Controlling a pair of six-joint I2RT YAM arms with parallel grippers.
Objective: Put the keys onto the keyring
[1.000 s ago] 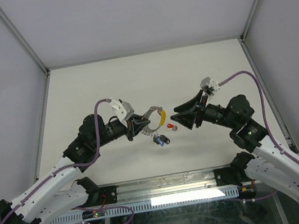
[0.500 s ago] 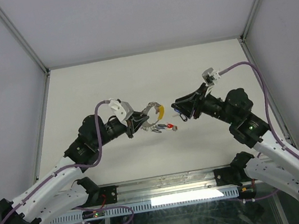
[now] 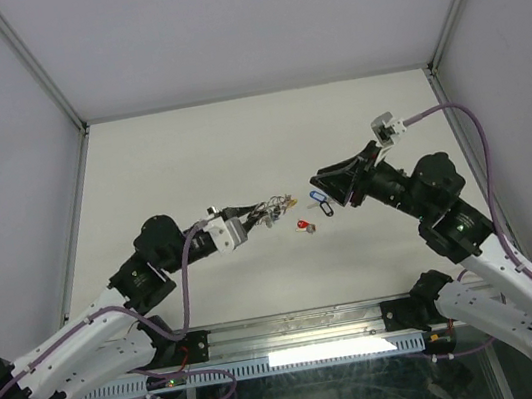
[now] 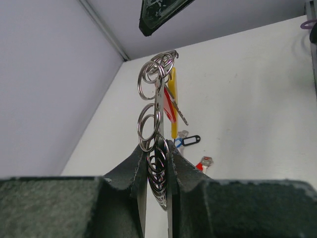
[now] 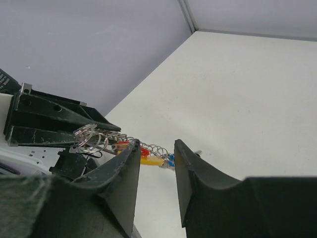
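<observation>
My left gripper [image 3: 253,213] [image 4: 157,148] is shut on the keyring [image 3: 275,203] [image 4: 172,99] and holds it edge-on above the table. Several small silver loops and a red-tagged key [image 4: 169,108] hang on the ring. A blue-tagged key [image 3: 321,202] [image 4: 190,141] and another red-tagged key [image 3: 303,224] [image 4: 203,162] lie loose on the table to the ring's right. My right gripper [image 3: 324,188] [image 5: 156,143] hovers just right of the ring, over the blue-tagged key. Its jaws stand apart with nothing between them. Through their gap the right wrist view shows the keyring [image 5: 151,159].
The white table [image 3: 237,143] is walled by grey panels, with metal frame rails along the left [image 3: 76,245] and right [image 3: 470,157] edges. Both arms' bases sit at the near edge.
My left wrist has rolled, turning the keyring from flat to edge-on. The right gripper has pulled back up and to the right, its jaws narrower. A blue-tagged key now lies below it.
</observation>
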